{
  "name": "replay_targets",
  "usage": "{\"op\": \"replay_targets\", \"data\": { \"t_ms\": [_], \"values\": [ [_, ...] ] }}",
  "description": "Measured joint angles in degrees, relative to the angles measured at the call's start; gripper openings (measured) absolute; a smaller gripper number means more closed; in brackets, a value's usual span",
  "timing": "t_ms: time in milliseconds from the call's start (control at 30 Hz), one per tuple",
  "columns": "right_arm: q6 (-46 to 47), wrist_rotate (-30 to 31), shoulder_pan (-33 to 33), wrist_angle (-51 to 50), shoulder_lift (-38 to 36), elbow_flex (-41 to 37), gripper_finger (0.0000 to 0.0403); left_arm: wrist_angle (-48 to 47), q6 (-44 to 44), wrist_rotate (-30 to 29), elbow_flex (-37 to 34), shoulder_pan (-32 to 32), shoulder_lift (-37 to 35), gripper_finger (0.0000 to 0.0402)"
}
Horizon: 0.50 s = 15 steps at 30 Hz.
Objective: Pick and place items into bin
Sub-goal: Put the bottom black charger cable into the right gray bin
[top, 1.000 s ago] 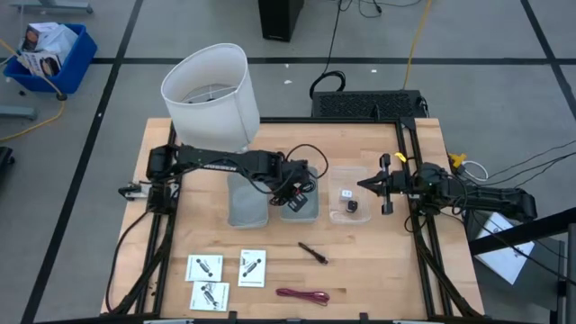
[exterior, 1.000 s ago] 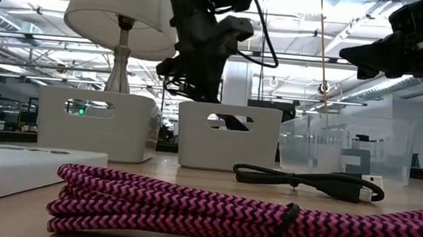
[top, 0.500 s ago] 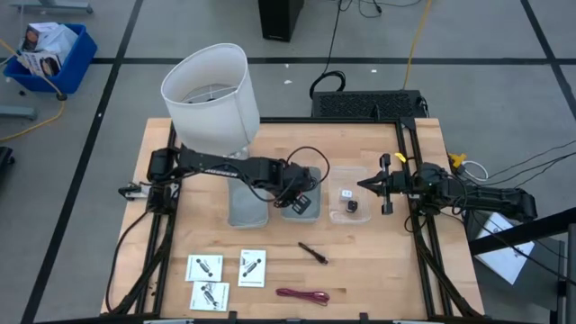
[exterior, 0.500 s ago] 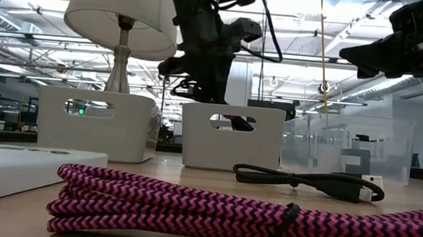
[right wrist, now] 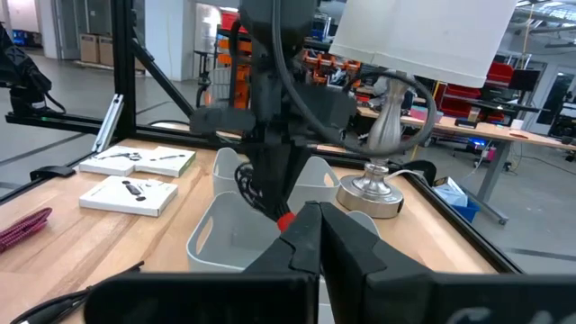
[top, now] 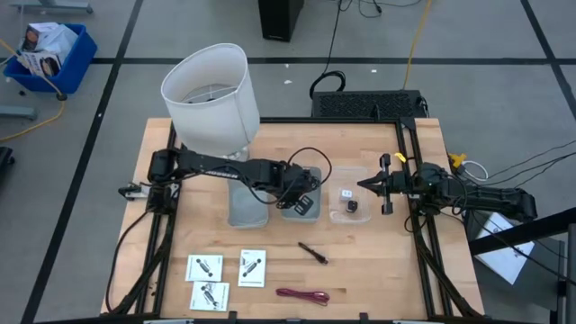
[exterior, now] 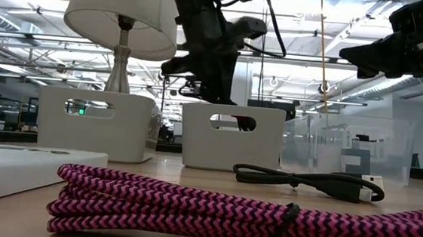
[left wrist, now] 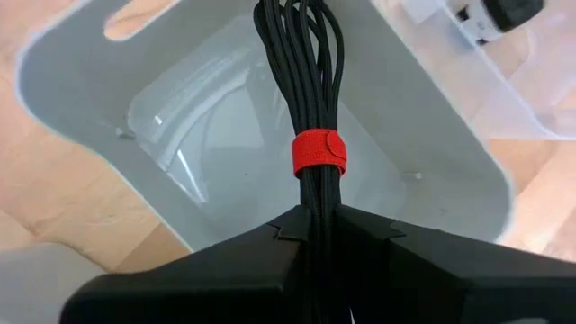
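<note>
wooden table (top: 180, 243) fills the high view, framed by black rails, with grey floor all round. no print on any item is sharp enough to read as words: the three white packets (top: 225, 274) at about 7 o'clock on the table carry only small black pictures.

the left gripper (top: 299, 191) hangs over the middle grey bin (top: 300, 209), near the table's centre, its fingers pinching a black coiled cable (left wrist: 306, 108) bound by a red strap (left wrist: 319, 153); the bundle dangles down into the bin's open mouth, clear of the walls. a second grey bin (top: 246, 207) sits just beside it at 9 o'clock, and a clear bin (top: 351, 205) at 3 o'clock holds a tiny black cube (top: 353, 206) and a tiny white block (top: 346, 193).

the right gripper (top: 364, 185) waits above the clear bin's 3 o'clock edge, fingers pressed together.

another black cable (top: 313, 253) lies loose at 6 o'clock from the bins, and the magenta cable (top: 302, 295) rests close to the table's 6 o'clock edge. bare wood lies open between the bins and these items. the lampshade (top: 211, 90) stands at 11 o'clock.
</note>
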Motion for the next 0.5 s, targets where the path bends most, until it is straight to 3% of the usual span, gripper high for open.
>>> {"op": "replay_targets", "data": {
  "t_ms": [500],
  "values": [
    [-0.3, 0.0, 0.0, 0.0, 0.9, 0.0, 0.0, 1.9, 2.9, 2.0, 0.0, -0.5, 3.0, 0.0051]
  ]
}}
